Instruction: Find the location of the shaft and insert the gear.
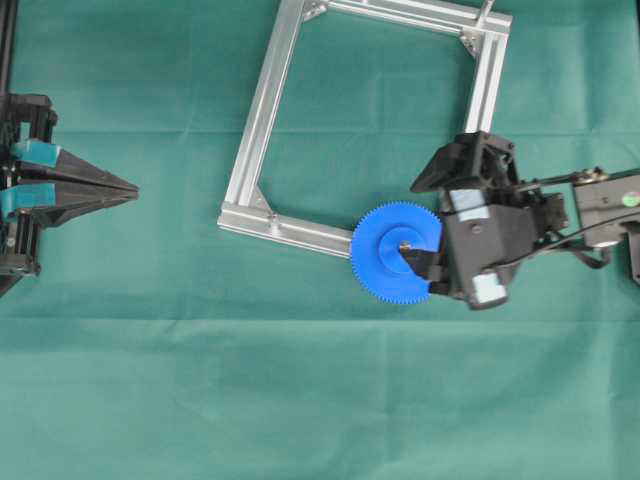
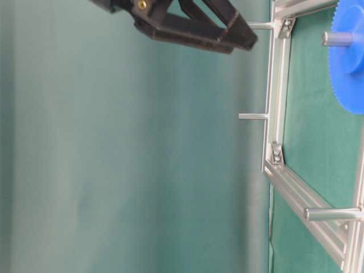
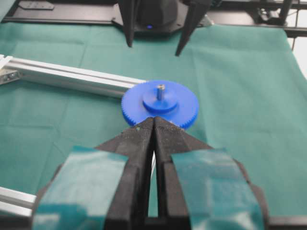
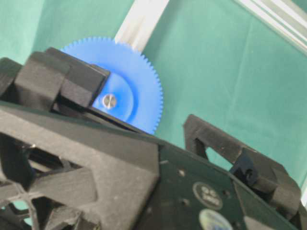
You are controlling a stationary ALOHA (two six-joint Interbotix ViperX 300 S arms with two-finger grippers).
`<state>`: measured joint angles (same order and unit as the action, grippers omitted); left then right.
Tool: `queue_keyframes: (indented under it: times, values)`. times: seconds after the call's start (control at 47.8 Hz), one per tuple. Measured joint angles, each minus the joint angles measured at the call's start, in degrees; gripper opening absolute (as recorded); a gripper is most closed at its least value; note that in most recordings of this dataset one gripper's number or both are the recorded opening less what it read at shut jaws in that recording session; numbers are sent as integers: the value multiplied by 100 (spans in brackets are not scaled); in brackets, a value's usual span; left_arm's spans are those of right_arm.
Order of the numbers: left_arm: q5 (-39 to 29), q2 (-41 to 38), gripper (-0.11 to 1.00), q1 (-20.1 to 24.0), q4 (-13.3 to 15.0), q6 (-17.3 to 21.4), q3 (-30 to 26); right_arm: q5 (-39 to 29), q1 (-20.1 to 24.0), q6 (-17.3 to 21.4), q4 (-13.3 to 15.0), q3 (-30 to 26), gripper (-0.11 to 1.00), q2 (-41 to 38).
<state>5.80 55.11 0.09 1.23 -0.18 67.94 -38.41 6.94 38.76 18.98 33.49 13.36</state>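
We see the gear [image 1: 392,255] seated flat at the corner of the aluminium frame [image 1: 262,120], the shaft [image 3: 160,87] poking up through its hub — so insertion looks done. The right gripper [image 1: 425,262] stands wide, one finger over the disc, holding nothing. The left gripper [image 3: 153,128] rests pinched together and empty, well apart. No containers here.

The gear [image 1: 392,252] is bright blue, with a silvery shaft [image 3: 160,87] at its hub. The frame [image 1: 262,110] is pale silver aluminium on a plain dark green cloth [image 1: 300,400]. The left gripper [image 3: 153,125] is matte black with teal tape [image 3: 81,187]; the right gripper [image 1: 428,225] is black too.
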Motion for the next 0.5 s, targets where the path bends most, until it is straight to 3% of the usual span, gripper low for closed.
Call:
queue_keyframes:
  times: [0.502]
  values:
    - [0, 0, 1, 0, 0, 0, 0, 404, 9, 9, 9, 949, 90, 1327]
